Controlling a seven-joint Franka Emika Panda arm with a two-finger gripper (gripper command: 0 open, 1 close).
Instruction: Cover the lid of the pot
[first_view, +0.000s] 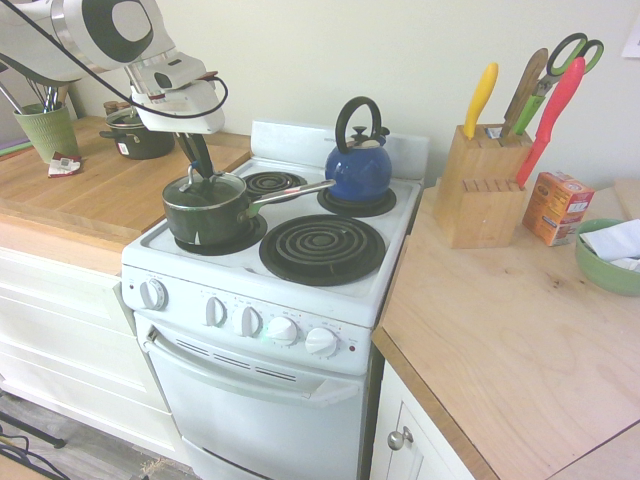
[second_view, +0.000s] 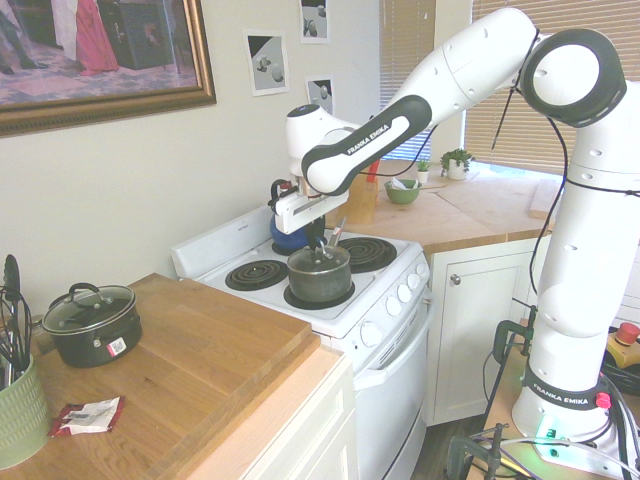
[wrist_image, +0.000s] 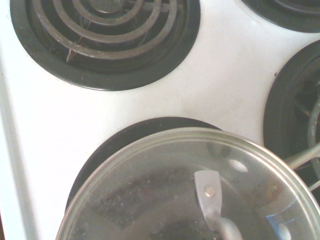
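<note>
The pot (first_view: 205, 222), a dark green saucepan, stands on the stove's front left burner with its long silver handle (first_view: 295, 192) pointing toward the blue kettle. The glass lid (first_view: 205, 190) with its metal rim lies across the pot's mouth. My gripper (first_view: 203, 172) comes down from above onto the lid's small loop handle, fingers shut on it. From the other side the gripper (second_view: 322, 248) shows just over the pot (second_view: 320, 280). In the wrist view the lid (wrist_image: 165, 190) fills the lower half, and its loop handle (wrist_image: 207, 192) runs to the picture's edge.
The blue kettle (first_view: 358, 165) sits on the back right burner; the other two burners are bare. On the wooden counter left of the stove are a small dark two-handled pot (first_view: 140, 140) and a green utensil cup (first_view: 45, 128). A knife block (first_view: 480, 185) stands on the right counter.
</note>
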